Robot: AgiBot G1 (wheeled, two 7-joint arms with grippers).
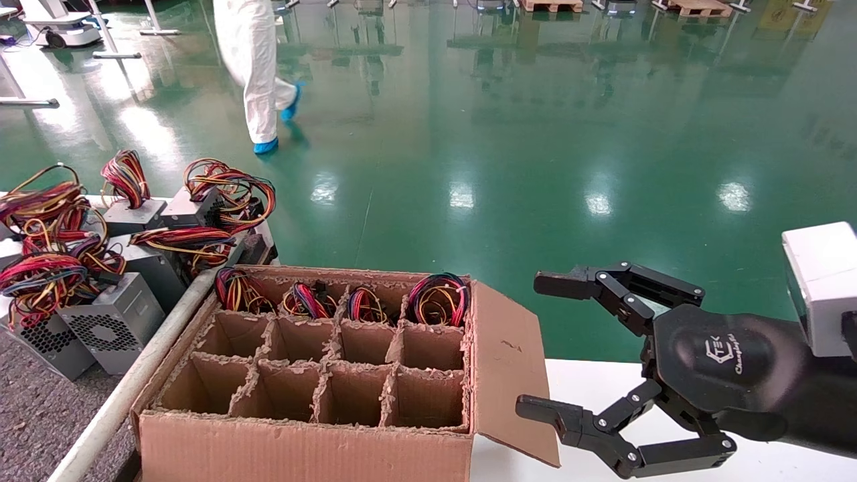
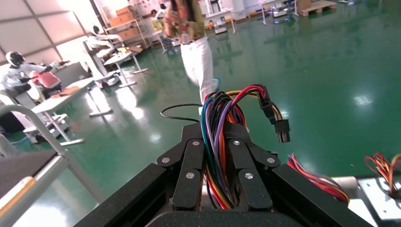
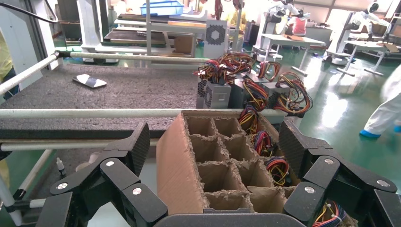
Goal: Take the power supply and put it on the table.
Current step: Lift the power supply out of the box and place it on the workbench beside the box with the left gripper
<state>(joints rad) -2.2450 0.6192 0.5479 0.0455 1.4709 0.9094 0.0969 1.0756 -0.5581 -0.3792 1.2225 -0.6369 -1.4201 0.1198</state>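
A: What kind of place is this?
B: A factory hall: a glossy green floor (image 1: 509, 127), a worker in a white coverall (image 1: 253, 67) and blue shoe covers, wooden pallets (image 1: 696, 7) along the far side.
A: Further evidence?
B: Other humanoid robots (image 3: 366, 19) at workstations, and power supplies (image 1: 100, 314) batched beside a divided cardboard box (image 1: 321, 375).

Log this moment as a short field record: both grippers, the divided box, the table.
left gripper: shut on a wire bundle; seen only by its own wrist camera
right gripper: open, empty, over the white tabletop beside the cardboard box
cardboard box: far row of four cells holds power supplies; the two nearer rows empty
table: grey felt top, several power supplies already on it
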